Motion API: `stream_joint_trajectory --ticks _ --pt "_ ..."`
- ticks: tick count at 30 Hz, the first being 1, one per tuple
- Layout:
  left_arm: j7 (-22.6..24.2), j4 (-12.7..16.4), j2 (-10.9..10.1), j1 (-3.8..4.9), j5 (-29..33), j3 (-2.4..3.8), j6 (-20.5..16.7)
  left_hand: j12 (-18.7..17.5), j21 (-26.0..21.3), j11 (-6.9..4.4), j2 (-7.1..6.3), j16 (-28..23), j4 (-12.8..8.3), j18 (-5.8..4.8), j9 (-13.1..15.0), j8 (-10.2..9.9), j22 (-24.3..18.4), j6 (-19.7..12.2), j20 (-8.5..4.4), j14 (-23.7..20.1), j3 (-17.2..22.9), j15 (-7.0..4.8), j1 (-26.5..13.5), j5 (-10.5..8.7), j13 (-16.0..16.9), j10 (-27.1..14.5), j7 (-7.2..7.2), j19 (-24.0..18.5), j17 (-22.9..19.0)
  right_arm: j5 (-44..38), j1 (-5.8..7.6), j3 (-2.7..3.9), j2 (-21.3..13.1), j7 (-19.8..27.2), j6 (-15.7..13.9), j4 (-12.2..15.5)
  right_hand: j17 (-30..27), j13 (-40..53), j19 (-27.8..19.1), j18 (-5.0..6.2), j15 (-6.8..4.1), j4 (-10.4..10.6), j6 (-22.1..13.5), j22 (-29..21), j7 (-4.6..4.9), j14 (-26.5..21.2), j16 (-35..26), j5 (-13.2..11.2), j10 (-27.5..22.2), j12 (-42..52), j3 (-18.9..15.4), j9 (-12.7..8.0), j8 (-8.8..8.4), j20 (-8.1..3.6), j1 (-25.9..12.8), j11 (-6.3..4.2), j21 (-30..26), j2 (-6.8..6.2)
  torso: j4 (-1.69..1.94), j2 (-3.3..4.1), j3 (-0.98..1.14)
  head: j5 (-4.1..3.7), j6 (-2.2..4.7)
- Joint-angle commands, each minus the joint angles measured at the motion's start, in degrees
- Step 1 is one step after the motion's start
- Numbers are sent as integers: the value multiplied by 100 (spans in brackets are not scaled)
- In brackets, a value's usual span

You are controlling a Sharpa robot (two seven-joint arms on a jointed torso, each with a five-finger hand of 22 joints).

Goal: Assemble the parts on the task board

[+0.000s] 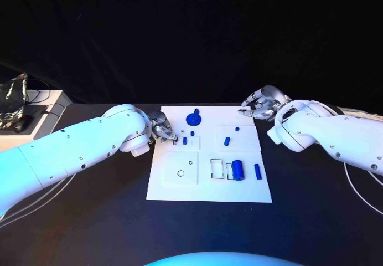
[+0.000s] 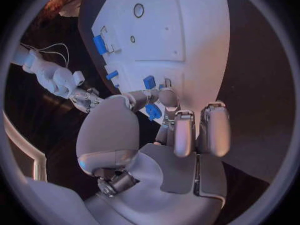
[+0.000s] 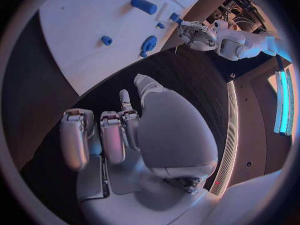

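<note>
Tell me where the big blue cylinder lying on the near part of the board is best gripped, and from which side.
Probably across its round middle, coming straight down from above. The big blue cylinder lies flat on the task board, long axis running away from the robot, so fingers would close on its two curved flanks, which look clear.

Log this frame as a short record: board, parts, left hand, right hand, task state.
board: white task board flat in the middle of the black table
parts: blue round piece near the far edge; blue cylinder and slim blue bar lying in the near right area; small blue pieces near the left edge
left hand: left hand at the board's left edge, fingers at a small blue piece; grip unclear
right hand: right hand off the board's far right corner, fingers curled, holding nothing
task state: several parts lie loose
</note>
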Motion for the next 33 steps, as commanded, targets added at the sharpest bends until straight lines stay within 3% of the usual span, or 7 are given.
stream_joint_trajectory --ticks 1,33 --pt "-56 2 23 -12 -104 -11 228 10 21 -17 66 30 -539 -89 666 201 288 382 -3 532 502 -38 15 23 -5 35 -336 19 1237 -39 -3 2 -6 58 49 14 1100 841 347 72 -9 1 -34 1101 7 501 -18 27 17 22 22 5 30 9 -23 4 -31 -47 5 0 -3 -8 -18" --pt "-104 -80 19 -25 -234 -33 443 4 17 -20 73 34 -560 -87 657 198 281 384 -8 534 516 -42 -1 30 -3 40 -337 13 1246 -39 -3 2 -35 57 44 16 1100 843 345 74 -10 0 -36 1098 6 501 -18 45 20 25 37 7 33 8 -25 4 -38 -53 2 -3 -4 2 -80"
